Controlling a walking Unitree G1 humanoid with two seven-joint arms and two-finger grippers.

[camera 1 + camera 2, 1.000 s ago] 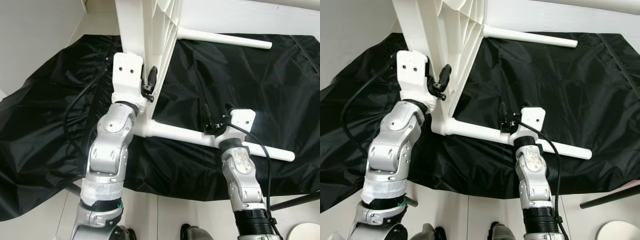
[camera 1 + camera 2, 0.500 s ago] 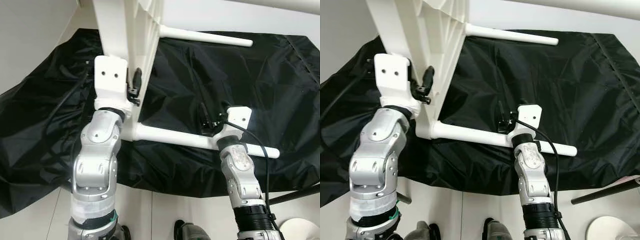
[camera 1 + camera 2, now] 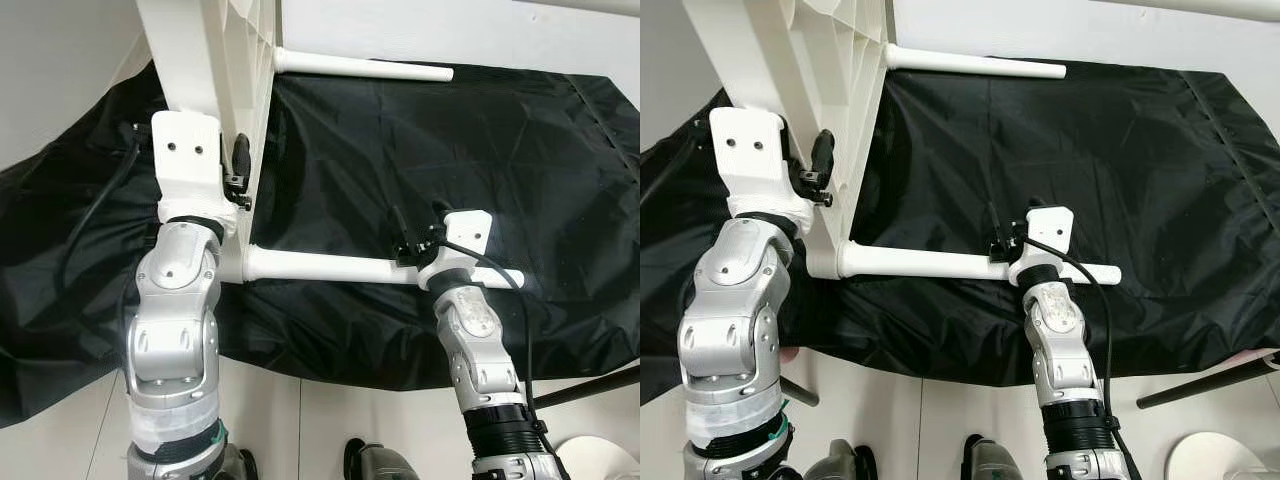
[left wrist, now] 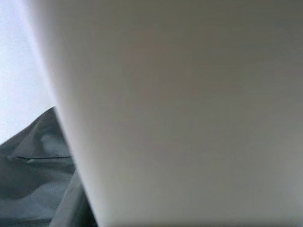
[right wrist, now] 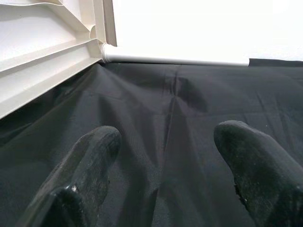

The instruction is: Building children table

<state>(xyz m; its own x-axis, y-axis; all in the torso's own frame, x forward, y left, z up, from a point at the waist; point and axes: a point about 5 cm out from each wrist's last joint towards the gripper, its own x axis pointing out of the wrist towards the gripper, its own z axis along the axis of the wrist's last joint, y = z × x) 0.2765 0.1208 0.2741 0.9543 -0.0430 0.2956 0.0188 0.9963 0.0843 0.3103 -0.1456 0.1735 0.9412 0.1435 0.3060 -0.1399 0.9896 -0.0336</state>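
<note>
A white children's table stands on its side on a black sheet (image 3: 520,150). Its ribbed tabletop (image 3: 215,60) rises at the upper left. Two round white legs stick out to the right, the near leg (image 3: 320,267) and the far leg (image 3: 360,68). My left gripper (image 3: 232,172) is shut on the tabletop's lower rim, with one black finger on the ribbed side. The left wrist view has the white panel (image 4: 189,109) pressed close. My right gripper (image 3: 405,238) sits on the near leg toward its free end. Its fingers (image 5: 90,156) stand open over the sheet with nothing between them.
The black sheet covers a raised work table out to the white wall behind. Pale floor tiles (image 3: 320,430) lie at my feet. A dark rod (image 3: 590,385) slants across the lower right, beside a round white object (image 3: 615,460).
The whole view has shifted, so the table and my left arm now sit further left. My right gripper stands closer to the near leg's free end. Both grips look unchanged.
</note>
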